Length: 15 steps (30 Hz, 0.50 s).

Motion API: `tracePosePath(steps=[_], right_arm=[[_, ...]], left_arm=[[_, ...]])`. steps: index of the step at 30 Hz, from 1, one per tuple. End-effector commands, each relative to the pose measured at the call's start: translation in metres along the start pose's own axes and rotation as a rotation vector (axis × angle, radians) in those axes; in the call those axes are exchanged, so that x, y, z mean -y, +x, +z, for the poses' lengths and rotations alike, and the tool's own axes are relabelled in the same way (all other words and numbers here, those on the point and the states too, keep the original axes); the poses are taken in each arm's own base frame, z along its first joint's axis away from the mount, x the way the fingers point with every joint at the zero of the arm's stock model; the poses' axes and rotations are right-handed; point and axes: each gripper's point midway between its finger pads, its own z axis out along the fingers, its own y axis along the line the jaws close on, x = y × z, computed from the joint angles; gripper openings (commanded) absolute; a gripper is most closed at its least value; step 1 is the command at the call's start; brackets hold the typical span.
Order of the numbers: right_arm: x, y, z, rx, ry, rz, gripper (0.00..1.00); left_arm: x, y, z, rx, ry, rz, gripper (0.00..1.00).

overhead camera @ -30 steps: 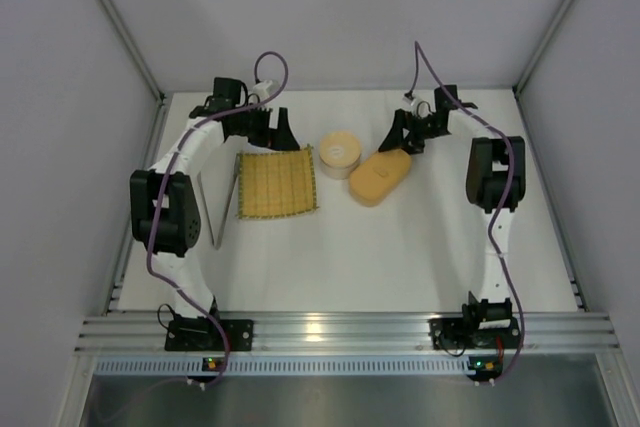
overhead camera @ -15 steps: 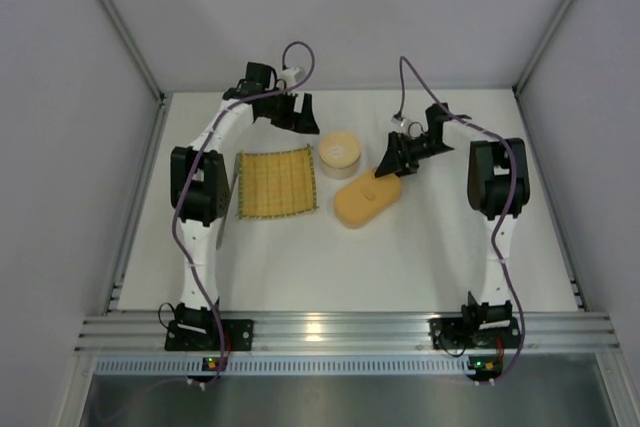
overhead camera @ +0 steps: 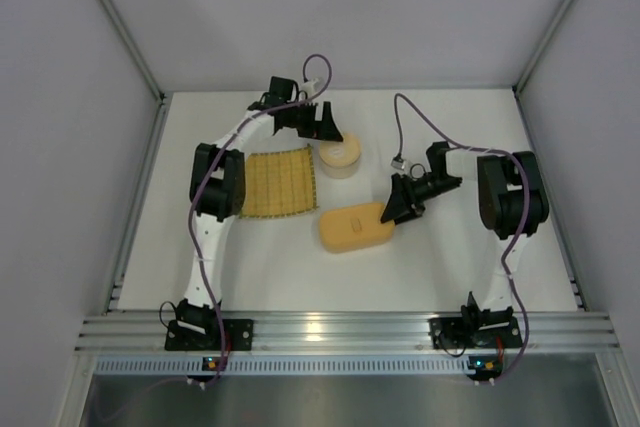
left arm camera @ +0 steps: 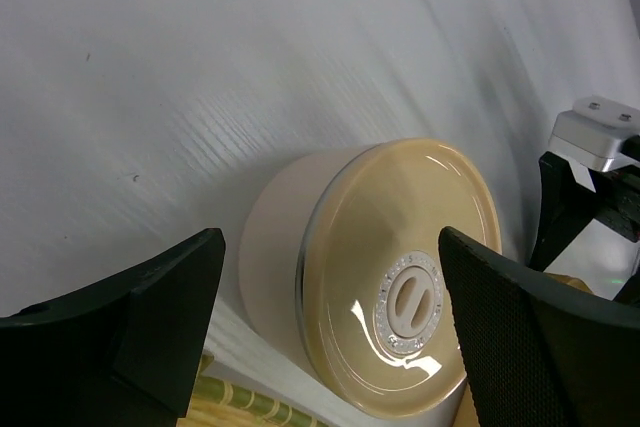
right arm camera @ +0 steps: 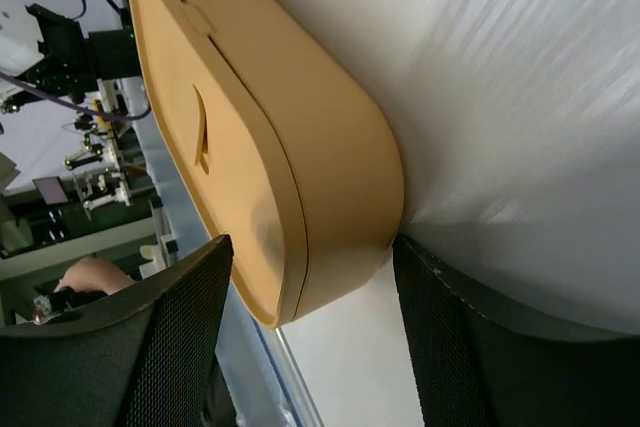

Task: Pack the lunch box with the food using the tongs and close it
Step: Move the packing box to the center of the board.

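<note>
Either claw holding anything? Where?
Left claw open by the lidded bowl, holding nothing. Right claw brackets one end of the lunch box; grip cannot be told.

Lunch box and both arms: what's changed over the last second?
The lunch box slid toward the near edge and a little left, turning crosswise. The right gripper came with it, jaws straddling its right end; a firm grip is unclear. The left gripper swung right, from the far edge of the mat to over the round lidded bowl, jaws open. Mat and bowl stayed put.
</note>
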Motion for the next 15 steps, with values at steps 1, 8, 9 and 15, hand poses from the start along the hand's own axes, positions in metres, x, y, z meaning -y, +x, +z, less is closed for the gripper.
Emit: tracePosePath(steps=[1,8,9,15], right_arm=[[-0.011,0.018,-0.006,-0.029,0.023,-0.09,0.65],[-0.025,0.013,-0.022,0.018,0.035,-0.129,0.75],[-0.029,0.008,-0.025,0.035,0.024,-0.136,0.76],[-0.04,-0.029,-0.054,0.148,0.017,-0.167,0.77]], left_arm=[[0.015,-0.017,0.005,0.049,0.097,0.02,0.92],[0.033,0.023,0.021,-0.067,0.16,0.011,0.83],[0.035,0.028,0.021,-0.076,0.163,0.017,0.82],[0.048,0.054,0.015,-0.103,0.169,-0.009,0.76]])
